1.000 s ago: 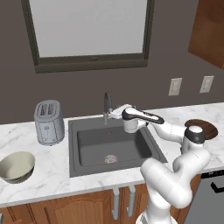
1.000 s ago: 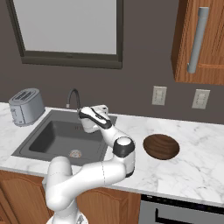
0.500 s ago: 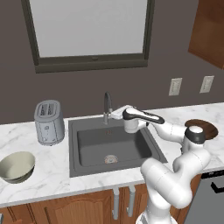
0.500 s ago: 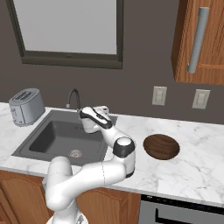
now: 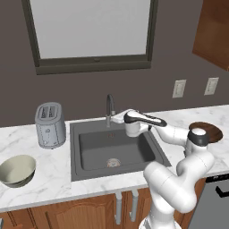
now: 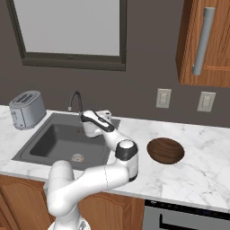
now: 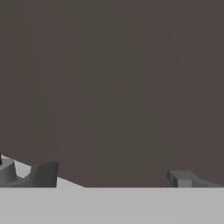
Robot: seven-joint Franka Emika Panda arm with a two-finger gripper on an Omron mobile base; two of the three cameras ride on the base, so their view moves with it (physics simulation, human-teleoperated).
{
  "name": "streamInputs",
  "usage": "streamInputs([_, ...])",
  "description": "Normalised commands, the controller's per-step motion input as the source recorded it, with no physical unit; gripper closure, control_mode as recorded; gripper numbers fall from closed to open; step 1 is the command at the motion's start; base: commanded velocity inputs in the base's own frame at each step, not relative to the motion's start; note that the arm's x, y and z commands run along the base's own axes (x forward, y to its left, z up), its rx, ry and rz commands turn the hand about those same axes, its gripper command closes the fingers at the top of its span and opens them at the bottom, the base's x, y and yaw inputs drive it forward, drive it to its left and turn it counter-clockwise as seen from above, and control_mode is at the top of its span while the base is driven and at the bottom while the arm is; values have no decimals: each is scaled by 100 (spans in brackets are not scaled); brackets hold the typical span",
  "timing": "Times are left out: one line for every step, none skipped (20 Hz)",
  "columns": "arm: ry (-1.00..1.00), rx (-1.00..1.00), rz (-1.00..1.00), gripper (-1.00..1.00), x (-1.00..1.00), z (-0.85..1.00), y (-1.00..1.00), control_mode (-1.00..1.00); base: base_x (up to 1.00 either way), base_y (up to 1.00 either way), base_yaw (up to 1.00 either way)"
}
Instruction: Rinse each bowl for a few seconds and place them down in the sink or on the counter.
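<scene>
A pale cream-green bowl point(image 5: 17, 171) sits upright on the counter point(image 5: 49, 179) at the far left, past the toaster. The dark brown bowl point(image 5: 210, 130) point(image 6: 165, 150) rests on the counter point(image 6: 202, 166) right of the sink point(image 5: 98, 152) point(image 6: 54, 141). My gripper point(image 5: 113, 119) point(image 6: 108, 113) hovers over the sink's back rim, just right of the faucet point(image 5: 108, 105) point(image 6: 75, 99), pointing at the wall. It is open with nothing between its fingers. In the hand view the gripper point(image 7: 113, 177) faces the dark wall, its fingertips point(image 7: 43, 174) wide apart.
A silver toaster point(image 5: 50, 124) point(image 6: 27, 109) stands on the counter left of the sink. Wall outlets point(image 6: 163, 98) sit above the right counter, and a wooden upper cabinet point(image 6: 204, 40) hangs there. A window point(image 5: 89, 31) is above the sink.
</scene>
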Motion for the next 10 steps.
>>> streamInputs([0, 0, -9, -100, 38, -28, -32, -100, 0, 0, 0])
streamInputs([0, 0, -10, -100, 40, -24, -36, -100, 0, 0, 0])
streamInputs([0, 0, -11, -100, 43, -24, -36, -100, 0, 0, 0])
streamInputs([0, 1, -11, -100, 46, -20, -40, -100, 0, 0, 0])
streamInputs([1, 2, -12, -100, 47, -20, -41, -100, 0, 0, 0])
streamInputs([1, 3, -12, -100, 48, -18, -43, -100, 0, 0, 0])
streamInputs([2, 3, -13, -100, 50, -19, -44, -100, 0, 0, 0])
streamInputs([2, 4, -13, -100, 49, -19, -47, -100, 0, 0, 0])
streamInputs([3, 4, -13, -100, 49, -19, -50, -100, 0, 0, 0])
streamInputs([2, 5, -13, -100, 46, -18, -54, -100, 0, 0, 0])
